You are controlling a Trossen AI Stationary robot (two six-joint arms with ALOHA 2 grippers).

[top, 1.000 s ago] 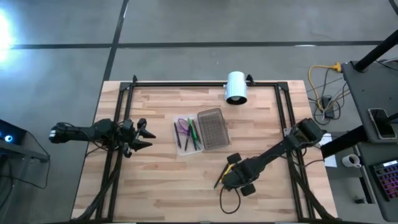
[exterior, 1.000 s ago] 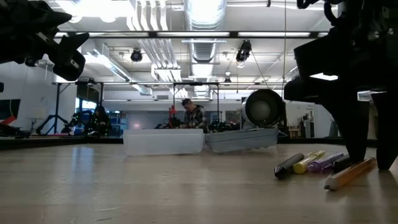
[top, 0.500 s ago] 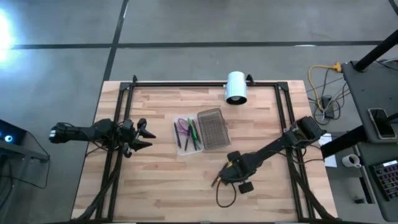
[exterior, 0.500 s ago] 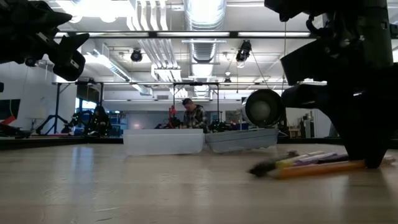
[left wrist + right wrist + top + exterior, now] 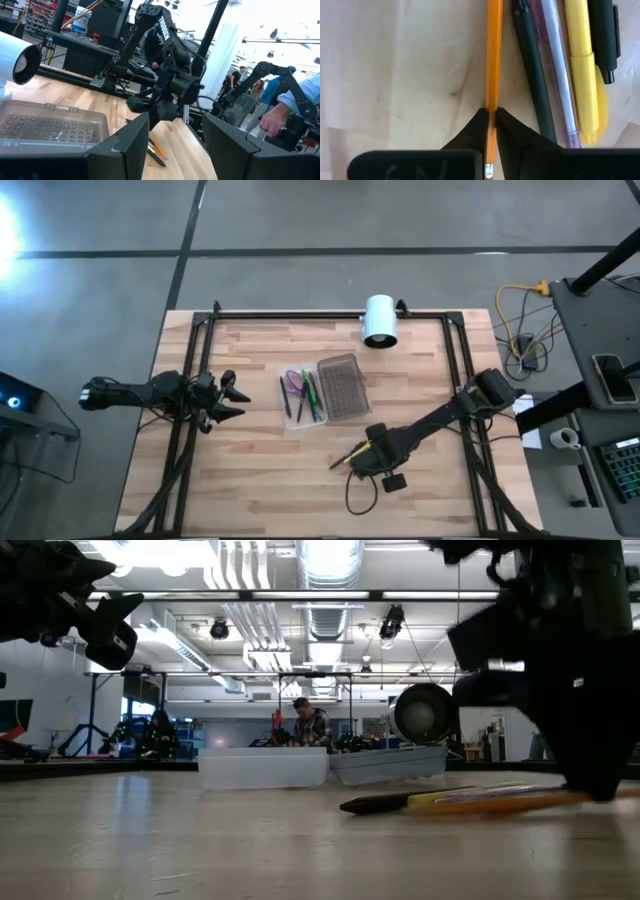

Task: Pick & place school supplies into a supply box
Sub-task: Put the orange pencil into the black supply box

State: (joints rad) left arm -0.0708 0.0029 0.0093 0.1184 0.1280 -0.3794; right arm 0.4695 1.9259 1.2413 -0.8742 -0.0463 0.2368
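orange pencil pinched in right pincer, low on desk beside loose pens, near supply box. left pincer spread open, hovering at left desk edge.

No text, label, brand or number but one can be read in any view. The pale marking on the dark upper link of the far robot arm, at upper centre of the left wrist view, reads "TROSSEN".
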